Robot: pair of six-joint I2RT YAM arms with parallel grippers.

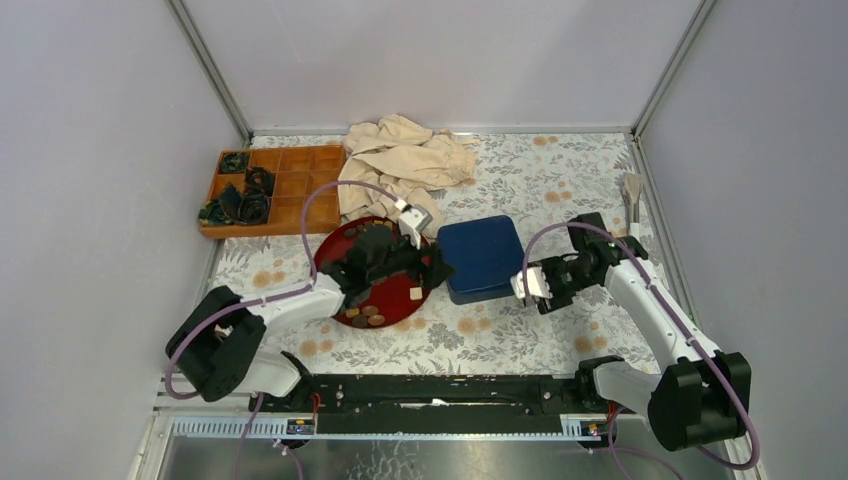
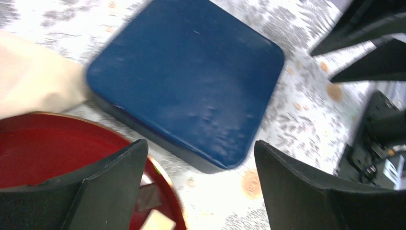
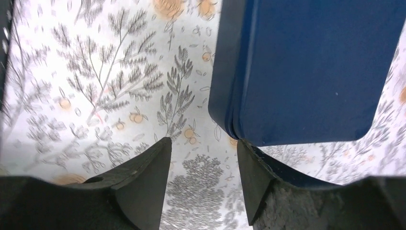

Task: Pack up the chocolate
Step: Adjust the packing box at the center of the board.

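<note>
Chocolate (image 1: pixel 372 316): small bite-sized pieces, mostly dark and mid brown, round and oval, bunched at the near and far rims of the red plate (image 1: pixel 343 243). One cream-white square piece lies apart toward the plate's right edge. Left wrist view shows two pieces just inside the rim, one brown and one cream; blurred.

Containers: red plate, round, left of centre on the floral-clothed tabletop (image 1: pixel 560 170), partly covered by the left arm. Blue box (image 1: pixel 483 255), square with rounded corners, lid on, just right of the plate. Wooden tray (image 1: pixel 300 185) at far left, divided into compartments; dark crinkled paper cups (image 1: pixel 240 200) fill the left-hand ones, the rest show bare wood.

Around: crumpled beige cloth (image 1: pixel 405 160) at far centre, its near edge touching the plate's far rim.

Left gripper (image 2: pixel 201 187): over the plate's right edge, pointing at the blue box, jaws spread wide, nothing between them.

Right gripper (image 3: pixel 203 184): low at the box's near right corner, jaws closing; only tablecloth in the gap, one finger close against the box corner.
</note>
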